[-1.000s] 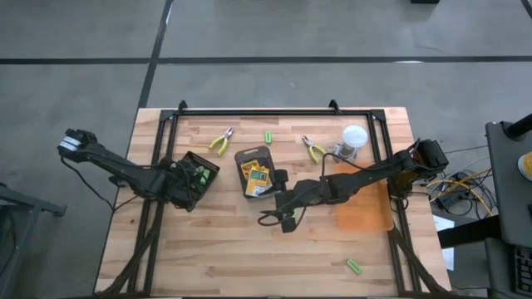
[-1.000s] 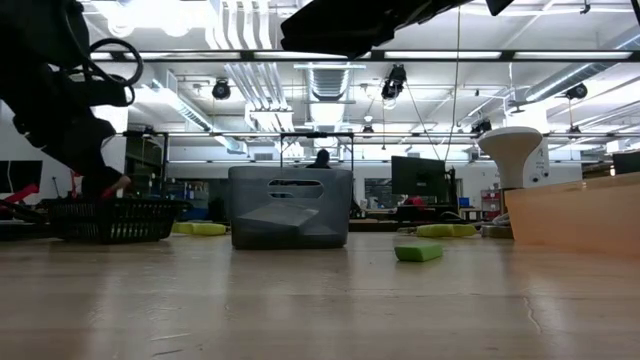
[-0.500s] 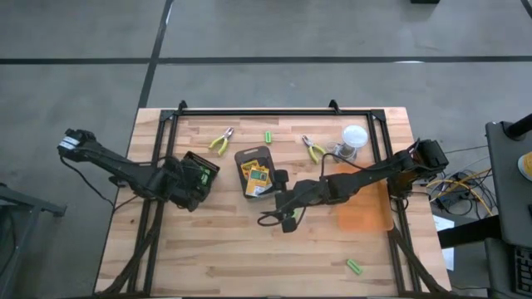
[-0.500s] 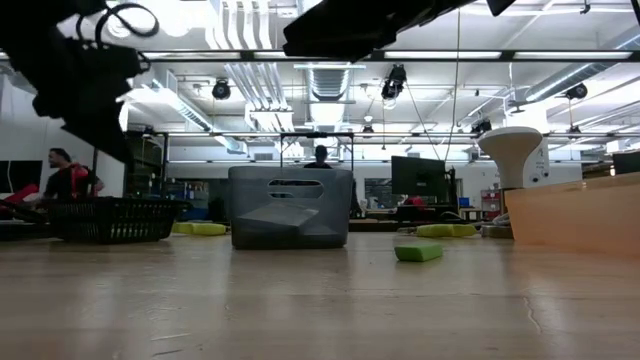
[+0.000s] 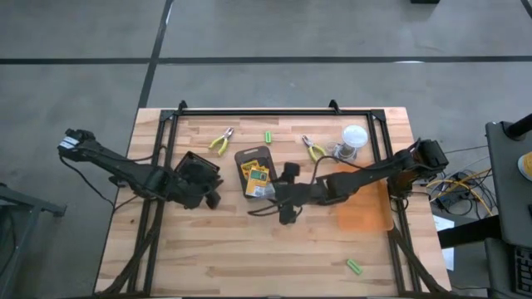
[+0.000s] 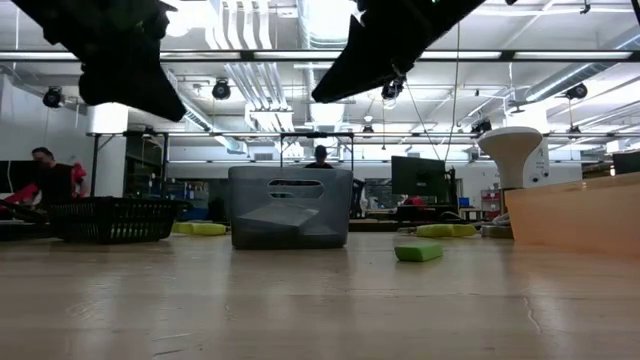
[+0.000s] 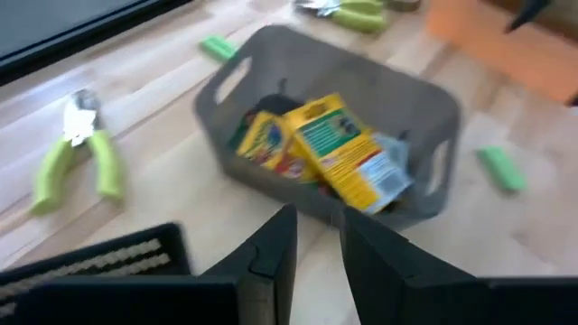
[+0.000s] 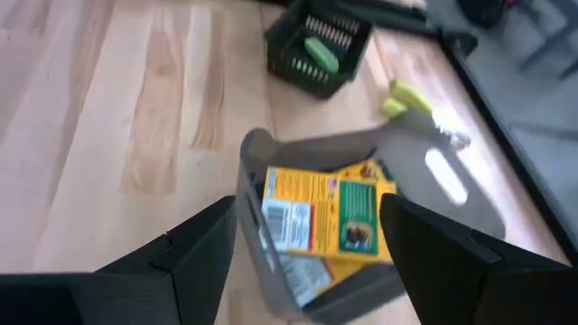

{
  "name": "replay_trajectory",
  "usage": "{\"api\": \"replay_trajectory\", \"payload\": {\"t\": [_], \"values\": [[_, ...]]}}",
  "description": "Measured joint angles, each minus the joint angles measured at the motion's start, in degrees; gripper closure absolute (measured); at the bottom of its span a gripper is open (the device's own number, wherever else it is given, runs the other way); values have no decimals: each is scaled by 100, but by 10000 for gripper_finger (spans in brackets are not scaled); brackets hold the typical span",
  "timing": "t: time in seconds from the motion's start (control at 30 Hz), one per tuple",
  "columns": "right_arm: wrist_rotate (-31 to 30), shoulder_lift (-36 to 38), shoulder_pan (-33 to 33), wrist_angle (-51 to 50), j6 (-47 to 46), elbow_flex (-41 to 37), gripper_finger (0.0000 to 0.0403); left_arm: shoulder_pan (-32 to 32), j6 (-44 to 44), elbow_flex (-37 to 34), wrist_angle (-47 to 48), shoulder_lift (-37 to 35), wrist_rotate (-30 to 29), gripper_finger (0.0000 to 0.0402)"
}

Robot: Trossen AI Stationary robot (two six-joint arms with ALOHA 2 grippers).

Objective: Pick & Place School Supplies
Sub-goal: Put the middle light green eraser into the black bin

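A dark grey tray [image 5: 252,158] at the table's middle holds the yellow-and-green crayon boxes [image 7: 336,144]. My right gripper [image 8: 312,236] hangs open just right of the tray and above it, pointing at it, with nothing between its fingers. My left gripper [image 7: 316,236] hovers above a black mesh basket [image 8: 318,41] left of the tray, its fingers a narrow gap apart and holding nothing. A green stick [image 8: 320,52] lies in the basket. Two pliers [image 5: 220,142] [image 5: 314,150] and loose green sticks [image 5: 268,136] [image 5: 355,267] lie flat on the wood.
A clear jar with a white lid [image 5: 353,138] stands at the far right. An orange pad [image 5: 363,209] lies under the right arm. A black frame [image 5: 274,111] runs along the table's far and side edges. Bare wood spans the near half.
My left gripper has risen out of the black basket and tipped up from pointing steeply down toward level, now aiming at the grey tray. My right gripper has stayed in place but turned and tipped toward the tray.
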State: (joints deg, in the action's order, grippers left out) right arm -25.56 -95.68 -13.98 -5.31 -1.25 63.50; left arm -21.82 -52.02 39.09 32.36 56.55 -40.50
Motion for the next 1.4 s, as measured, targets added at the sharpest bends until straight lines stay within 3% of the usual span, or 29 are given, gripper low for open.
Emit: {"api": "replay_trajectory", "payload": {"t": [0.3, 0.5, 0.87, 0.93, 1.0, 1.17, 1.4], "values": [[35, 7, -142, -2077, -1866, 390, 145, -24, 231, 0, -237, 0, 527, 310], [152, 7, -164, -2233, -2256, 225, 143, -25, 392, 0, -237, 0, 524, 310], [1967, 4, -188, -2370, -4089, -106, 163, -25, 390, 0, -239, 0, 495, 310], [2329, 4, -199, -2516, -3607, -106, 166, -24, 394, 0, -239, 0, 480, 310], [2541, 4, -220, -2562, -2557, -106, 170, -24, 417, 0, -239, 0, 478, 310], [2544, 2, -237, -2436, 95, -107, 178, -24, 430, 0, -239, 0, 462, 310], [2525, 2, -240, -1789, 1163, -195, 182, -26, 434, 0, -239, 0, 462, 310]]}}
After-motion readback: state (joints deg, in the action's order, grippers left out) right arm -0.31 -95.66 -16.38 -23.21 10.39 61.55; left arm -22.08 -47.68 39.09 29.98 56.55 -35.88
